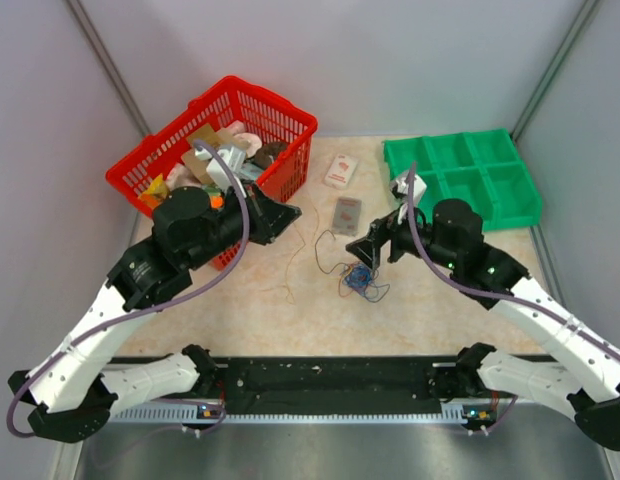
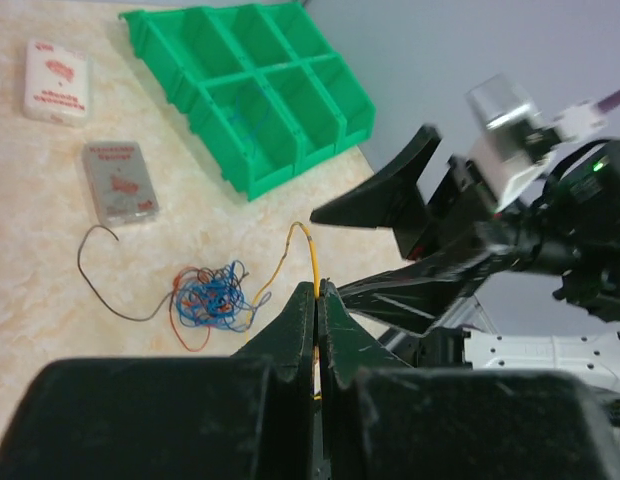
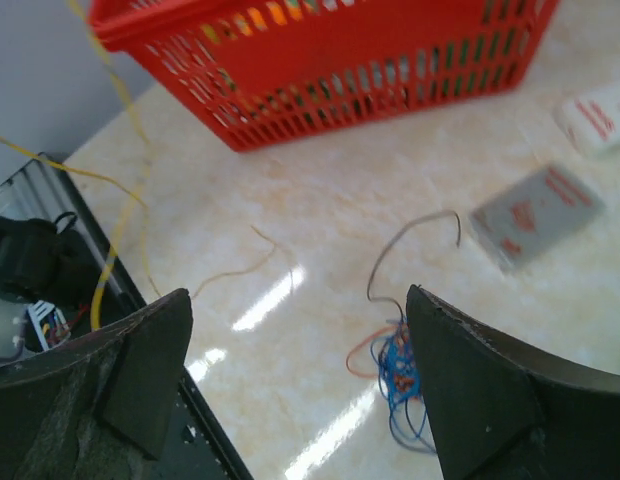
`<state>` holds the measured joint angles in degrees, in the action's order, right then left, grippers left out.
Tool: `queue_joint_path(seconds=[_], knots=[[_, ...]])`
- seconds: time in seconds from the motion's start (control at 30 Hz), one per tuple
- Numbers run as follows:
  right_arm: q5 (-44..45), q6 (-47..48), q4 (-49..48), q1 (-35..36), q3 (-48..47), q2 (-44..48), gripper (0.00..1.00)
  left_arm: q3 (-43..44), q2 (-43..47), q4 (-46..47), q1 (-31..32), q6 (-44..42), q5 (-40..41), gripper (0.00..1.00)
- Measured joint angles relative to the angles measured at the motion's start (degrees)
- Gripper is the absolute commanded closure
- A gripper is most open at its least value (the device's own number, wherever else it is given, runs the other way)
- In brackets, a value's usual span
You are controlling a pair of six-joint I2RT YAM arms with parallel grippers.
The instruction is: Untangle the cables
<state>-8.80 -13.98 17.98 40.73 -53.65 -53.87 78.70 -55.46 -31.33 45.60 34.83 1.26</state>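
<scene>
I see my left gripper (image 2: pixel 317 305) clamped on a yellow wire (image 2: pixel 312 255), while my right gripper (image 3: pixel 298 340) hangs with fingers wide apart near the cable tangle (image 3: pixel 402 365)

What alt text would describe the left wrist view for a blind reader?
The left gripper is shut on a thin yellow wire. Beyond it, a tangle of blue and red wires lies on the beige table, with a green plastic compartment tray behind.

light: bright, even | glare: streaks on table (image 3: pixel 260 305) | blur: right wrist view soft
</scene>
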Motion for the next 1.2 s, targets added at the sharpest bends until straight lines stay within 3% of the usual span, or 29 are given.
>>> queue_joint_path(seconds=[0.33, 0.7, 0.8, 1.0, 1.2], knots=[[-21.3, 6.9, -6.3, 0.1, -9.9, -7.5, 0.14, -1.8, -0.9, -1.4, -0.1, 0.5, -11.3, 1.00], [-29.4, -0.1, -14.4, 2.9, -11.4, -10.7, 0.17, -1.8, -2.9, -2.5, -0.1, 1.0, -12.3, 1.00], [-28.5, -1.1, -15.6, 5.1, -11.4, -10.7, 0.20, -1.7, -3.5, -3.0, -0.2, 1.3, -11.7, 1.00], [-18.4, -0.8, -15.2, 10.3, -11.4, -11.4, 0.26, -1.5, -4.0, -3.6, -0.8, 2.6, -10.4, 1.00], [-8.6, 1.4, -13.6, 12.9, -11.3, -11.9, 0.40, -0.7, -3.9, -3.7, -1.0, 3.1, -10.3, 1.00]])
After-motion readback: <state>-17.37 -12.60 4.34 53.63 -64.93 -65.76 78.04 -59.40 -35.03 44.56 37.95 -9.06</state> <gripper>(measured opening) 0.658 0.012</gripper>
